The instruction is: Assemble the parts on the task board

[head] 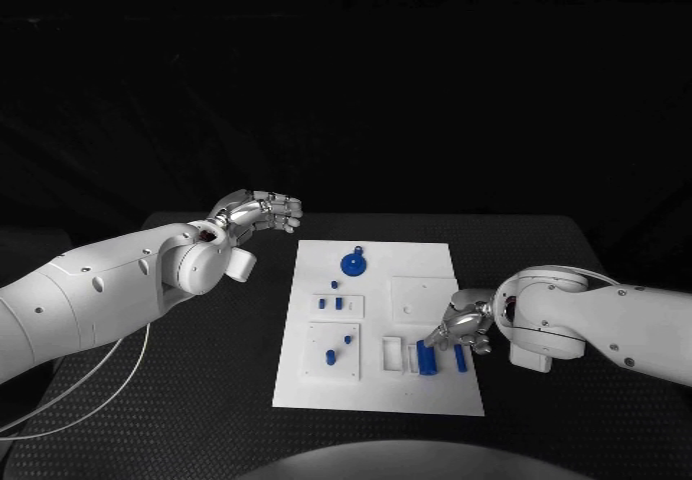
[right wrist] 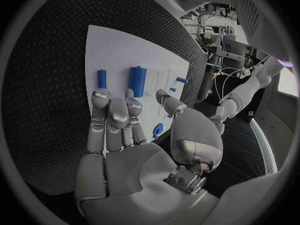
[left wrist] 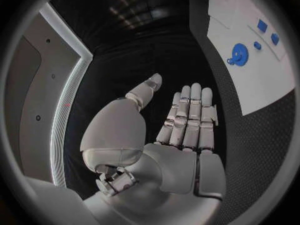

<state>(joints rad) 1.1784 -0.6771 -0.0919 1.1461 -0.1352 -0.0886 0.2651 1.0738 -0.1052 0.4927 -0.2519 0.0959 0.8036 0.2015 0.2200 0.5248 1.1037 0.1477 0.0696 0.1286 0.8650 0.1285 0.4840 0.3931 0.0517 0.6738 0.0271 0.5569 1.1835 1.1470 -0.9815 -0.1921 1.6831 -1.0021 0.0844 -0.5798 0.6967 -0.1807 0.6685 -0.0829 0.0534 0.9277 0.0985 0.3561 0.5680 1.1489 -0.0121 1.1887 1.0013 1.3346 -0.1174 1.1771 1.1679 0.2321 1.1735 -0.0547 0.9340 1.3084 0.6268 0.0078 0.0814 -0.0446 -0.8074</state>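
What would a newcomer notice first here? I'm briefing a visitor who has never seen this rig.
The white task board in the middle of the black table, dotted with small blue parts, the round one at its far end. Then the right hand hovering over the blue parts lying at the board's near right, and the left hand off the board's far left corner.

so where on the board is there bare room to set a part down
Bare patches: the task board's near strip, and its far right corner beside the blue round part. Crowded: the near right, where the right hand hovers over the blue pieces lying there.
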